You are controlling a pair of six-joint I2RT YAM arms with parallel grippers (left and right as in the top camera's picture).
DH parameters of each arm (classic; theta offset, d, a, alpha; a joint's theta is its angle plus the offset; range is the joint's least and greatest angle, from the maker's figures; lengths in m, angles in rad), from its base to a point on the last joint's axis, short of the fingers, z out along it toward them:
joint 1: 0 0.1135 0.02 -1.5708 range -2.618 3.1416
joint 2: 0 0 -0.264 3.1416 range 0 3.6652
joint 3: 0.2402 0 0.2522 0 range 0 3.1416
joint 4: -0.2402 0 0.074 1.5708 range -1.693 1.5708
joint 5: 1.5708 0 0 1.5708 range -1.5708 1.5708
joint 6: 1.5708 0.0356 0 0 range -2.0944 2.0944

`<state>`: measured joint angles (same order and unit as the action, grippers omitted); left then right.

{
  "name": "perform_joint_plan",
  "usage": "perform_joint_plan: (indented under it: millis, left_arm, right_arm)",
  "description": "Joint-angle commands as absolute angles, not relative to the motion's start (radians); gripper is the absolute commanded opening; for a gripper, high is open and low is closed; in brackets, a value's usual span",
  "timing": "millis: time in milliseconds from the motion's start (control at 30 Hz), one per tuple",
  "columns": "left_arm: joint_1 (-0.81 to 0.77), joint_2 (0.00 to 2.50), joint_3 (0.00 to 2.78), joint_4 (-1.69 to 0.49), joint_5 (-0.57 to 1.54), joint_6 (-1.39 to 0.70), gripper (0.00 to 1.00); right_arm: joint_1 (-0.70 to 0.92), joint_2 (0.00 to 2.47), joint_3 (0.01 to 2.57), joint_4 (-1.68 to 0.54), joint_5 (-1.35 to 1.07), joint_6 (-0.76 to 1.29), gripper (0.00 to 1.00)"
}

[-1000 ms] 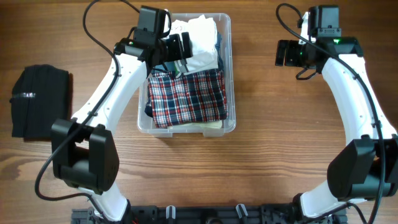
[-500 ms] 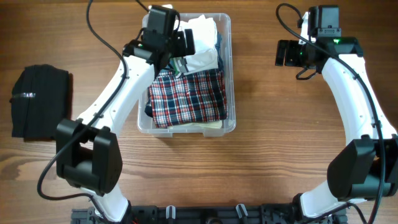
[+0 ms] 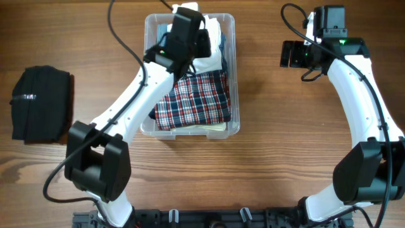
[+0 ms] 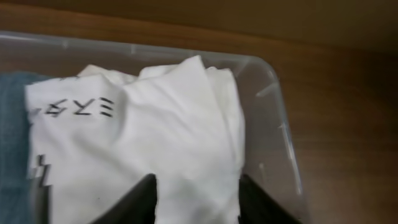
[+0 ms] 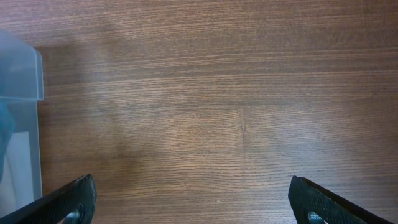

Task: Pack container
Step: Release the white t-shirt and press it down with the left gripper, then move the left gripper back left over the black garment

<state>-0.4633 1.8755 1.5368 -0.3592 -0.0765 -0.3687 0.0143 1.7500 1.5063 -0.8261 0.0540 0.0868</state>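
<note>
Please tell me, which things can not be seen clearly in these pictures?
1. Left wrist view: the bottom edge cuts off the left gripper; whether its jaws already pinch the white cloth is unclear.
2. Overhead view: the left arm covers part of the container contents.
3. Overhead view: the plaid cloth hides whatever lies beneath.
4. Left wrist view: the cloth's black print is blurred, unreadable.

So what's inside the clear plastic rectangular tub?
In the tub: folded red-and-navy plaid cloth in front, white cloth with black print behind it, blue fabric beside that. The left arm covers part; lower layers are hidden.
</note>
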Motion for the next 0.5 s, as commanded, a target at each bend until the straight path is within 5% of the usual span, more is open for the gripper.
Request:
perform_joint_plan:
  millis: [0,467]
  left_arm:
    - [-0.467,1.937,1.559,-0.348,-0.075,-0.374,0.3]
    - [-0.467,2.082,1.56,-0.376,-0.136,-0.374,0.37]
  right_arm:
    - [0.014,1.727,1.525,-0.823,0.064,0.105,1.0]
    - [0.014,1.727,1.525,-0.823,0.064,0.105,1.0]
